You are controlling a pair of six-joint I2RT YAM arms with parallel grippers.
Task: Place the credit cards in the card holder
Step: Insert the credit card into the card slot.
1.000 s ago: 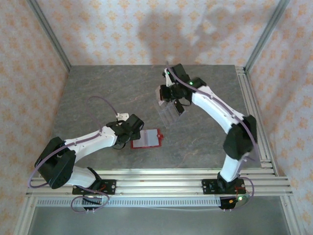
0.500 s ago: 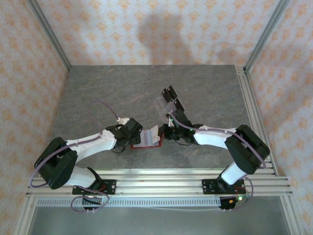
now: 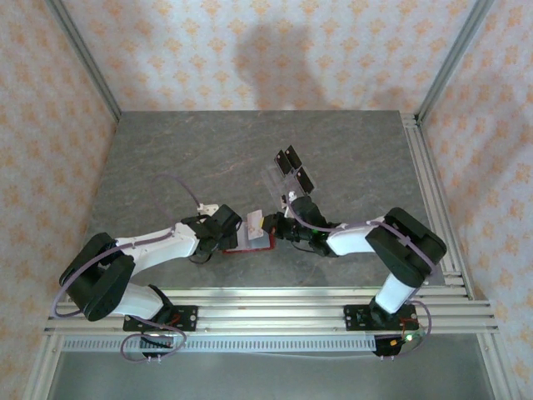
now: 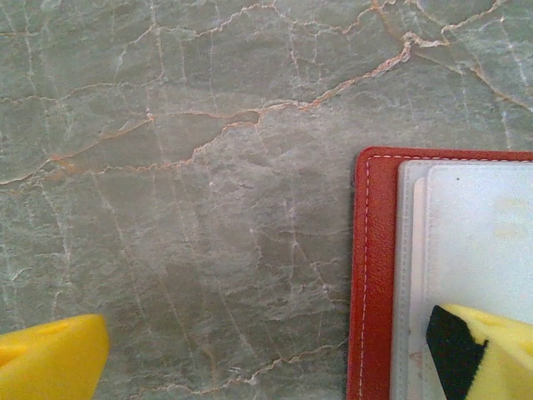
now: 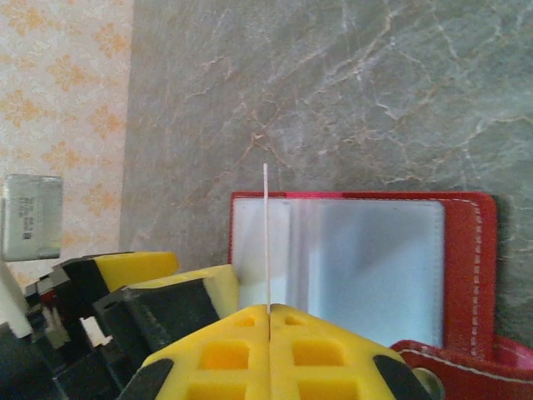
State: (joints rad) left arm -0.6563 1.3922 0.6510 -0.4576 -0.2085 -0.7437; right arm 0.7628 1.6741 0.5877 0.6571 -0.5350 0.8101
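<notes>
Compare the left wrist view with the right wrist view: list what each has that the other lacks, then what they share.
Left wrist: the left claw open wide, straddling the wallet's stitched edge and bare table. Right wrist: the right claw shut on a card held edge-on above the wallet, plus the snap tab and wallpaper. Shared: the open red wallet on the marble table.

Bare table [image 3: 166, 167] left and far, clear tray [image 3: 285, 172] close beyond card holder [image 3: 260, 244]
</notes>
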